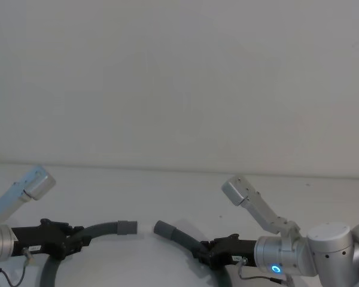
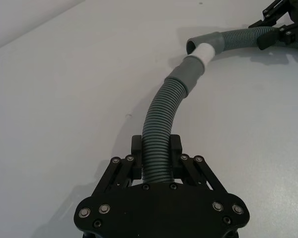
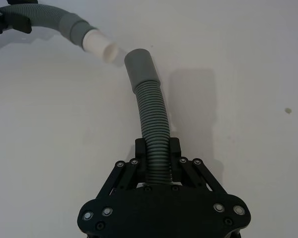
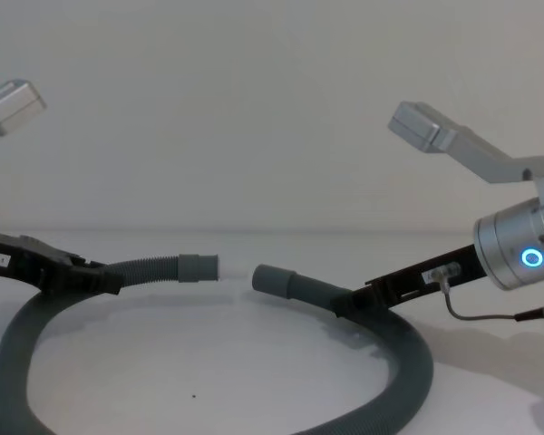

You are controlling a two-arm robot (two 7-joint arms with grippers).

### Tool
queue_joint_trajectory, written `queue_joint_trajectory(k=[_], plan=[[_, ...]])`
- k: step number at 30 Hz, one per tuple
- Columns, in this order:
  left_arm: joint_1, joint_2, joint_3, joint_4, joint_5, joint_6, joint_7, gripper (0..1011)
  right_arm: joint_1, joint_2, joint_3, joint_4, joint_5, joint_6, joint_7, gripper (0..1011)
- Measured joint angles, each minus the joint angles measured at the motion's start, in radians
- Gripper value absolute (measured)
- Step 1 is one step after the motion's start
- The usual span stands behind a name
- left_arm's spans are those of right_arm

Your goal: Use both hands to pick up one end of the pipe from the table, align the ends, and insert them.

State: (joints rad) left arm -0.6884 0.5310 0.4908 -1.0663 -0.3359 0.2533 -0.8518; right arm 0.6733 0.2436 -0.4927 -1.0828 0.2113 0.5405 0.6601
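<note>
White table [image 1: 167, 197], pale wall behind; pipe [image 4: 408, 362] loops low toward robot, both ends lifted; left gripper [image 2: 155, 146] clamped on ribbed part behind white-tipped cuff [image 4: 198, 269]; right gripper [image 3: 158, 148] clamped behind hollow cuff [image 4: 274, 279]; pickup done, aligning and inserting left; cuffs face each other, near, not touching; white tip points right, roughly level; hollow cuff points left, tilted; axes look angled, not yet in line.

Your head camera looks forward and down over the desk [image 1: 179, 197] to the wall [image 1: 179, 78], with the left gripper [image 1: 78, 232] entering at 7 o'clock and the right gripper [image 1: 204, 251] at 5; your chest camera sits lower, seeing that desk side-on. Each wrist camera looks closely along its own gripper down the pipe [image 2: 161, 114]. All four views share the gap between the ends [image 4: 199, 269].
</note>
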Motion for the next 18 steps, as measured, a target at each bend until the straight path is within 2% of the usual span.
queue_joint_trajectory(k=[12, 18], plan=[[-0.002, 0.012, 0.007, 0.002, -0.005, 0.002, 0.003, 290, 0.005, 0.013, -0.01, 0.007, 0.017, -0.016, 0.034, 242], [-0.009, 0.014, 0.011, 0.014, -0.006, 0.0, 0.01, 290, 0.007, 0.031, -0.022, 0.01, 0.031, -0.051, 0.089, 242]])
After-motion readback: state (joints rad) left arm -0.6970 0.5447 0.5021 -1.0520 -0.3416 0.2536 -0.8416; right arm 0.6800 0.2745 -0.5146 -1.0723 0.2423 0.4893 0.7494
